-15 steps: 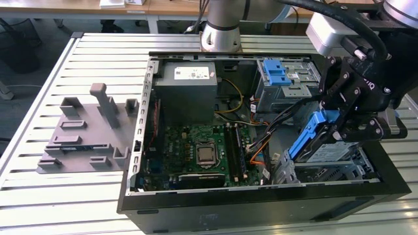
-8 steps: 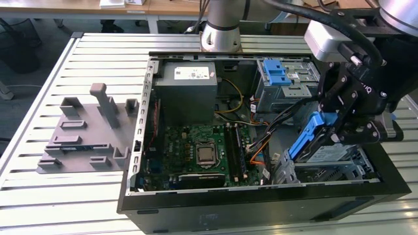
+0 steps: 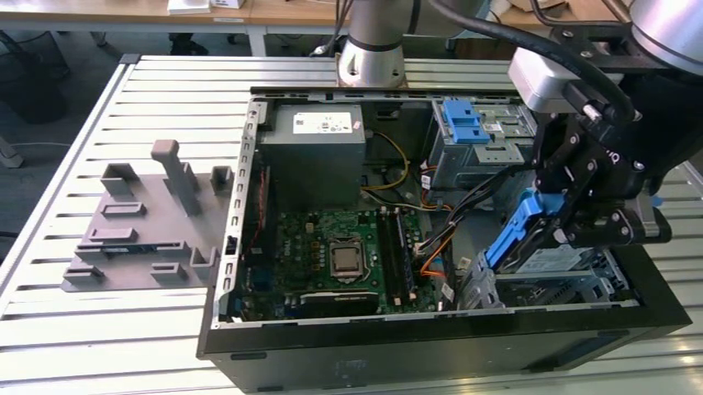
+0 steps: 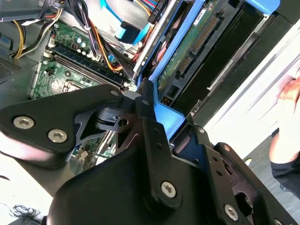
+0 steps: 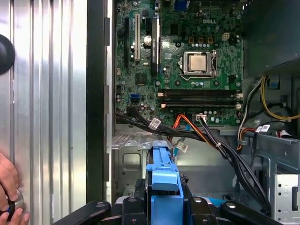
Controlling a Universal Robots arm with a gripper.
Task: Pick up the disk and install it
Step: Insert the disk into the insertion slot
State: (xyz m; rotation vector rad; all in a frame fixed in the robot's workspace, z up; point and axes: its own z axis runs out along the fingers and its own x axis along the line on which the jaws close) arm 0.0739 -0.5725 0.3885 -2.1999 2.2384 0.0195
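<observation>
While the pick-up looks done, the install is not: the disk (image 3: 544, 259) hangs tilted, not seated.
The pincer (image 3: 571, 234) is pinched on the disk's blue bracket (image 5: 164, 180). The metal drive bay (image 3: 571, 288) lies just beneath the pincer inside the open computer case (image 3: 439, 325), and the disk's lower end seems to be at its mouth.

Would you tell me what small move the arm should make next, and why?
Probably ease the disk a little lower into the bay. The gripper is shut on its blue bracket, and the disk hangs tilted at the bay's mouth, not yet seated, with cables close beside it.
</observation>
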